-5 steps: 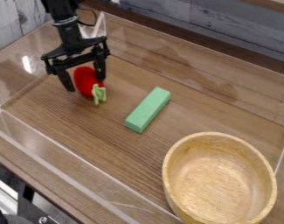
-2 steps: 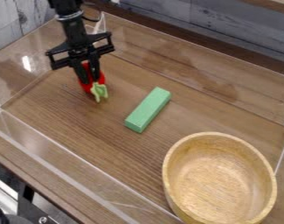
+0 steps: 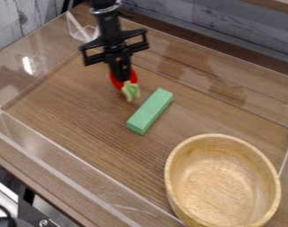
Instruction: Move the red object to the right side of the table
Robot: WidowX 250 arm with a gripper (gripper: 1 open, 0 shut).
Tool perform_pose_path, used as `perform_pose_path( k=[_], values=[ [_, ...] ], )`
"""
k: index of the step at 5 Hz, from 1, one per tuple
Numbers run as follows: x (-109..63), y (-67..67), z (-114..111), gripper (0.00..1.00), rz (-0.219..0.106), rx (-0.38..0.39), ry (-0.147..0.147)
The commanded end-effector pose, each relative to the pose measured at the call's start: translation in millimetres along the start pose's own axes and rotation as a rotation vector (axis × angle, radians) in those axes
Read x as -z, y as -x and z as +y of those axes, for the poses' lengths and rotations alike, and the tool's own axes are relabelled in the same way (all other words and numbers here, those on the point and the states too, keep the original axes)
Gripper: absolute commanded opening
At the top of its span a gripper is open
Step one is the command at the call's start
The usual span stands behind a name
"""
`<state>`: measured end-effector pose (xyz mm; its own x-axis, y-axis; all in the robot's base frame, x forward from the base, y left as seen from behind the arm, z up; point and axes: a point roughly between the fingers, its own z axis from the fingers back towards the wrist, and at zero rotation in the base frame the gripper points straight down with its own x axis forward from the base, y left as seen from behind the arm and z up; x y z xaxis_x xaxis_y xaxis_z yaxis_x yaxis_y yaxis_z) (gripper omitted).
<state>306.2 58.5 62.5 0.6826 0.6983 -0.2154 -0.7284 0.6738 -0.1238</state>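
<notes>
Gripping red toy strawberry (image 3: 120, 82), pincer (image 3: 119, 75) clamped tight, green stem end down, just above table (image 3: 63, 106); beside upper end of green block (image 3: 150, 111); wooden bowl (image 3: 223, 182) well apart.

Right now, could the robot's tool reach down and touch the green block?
Probably yes. The green block lies bare beside the tool, with nothing on top, but the tool is shut on the red object.
</notes>
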Motion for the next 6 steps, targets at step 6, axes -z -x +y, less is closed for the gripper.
perform_pose_path(
  k=[6],
  values=[
    [44.9,59.2,-115.5,0.00,-0.058,0.239,0.006]
  ],
)
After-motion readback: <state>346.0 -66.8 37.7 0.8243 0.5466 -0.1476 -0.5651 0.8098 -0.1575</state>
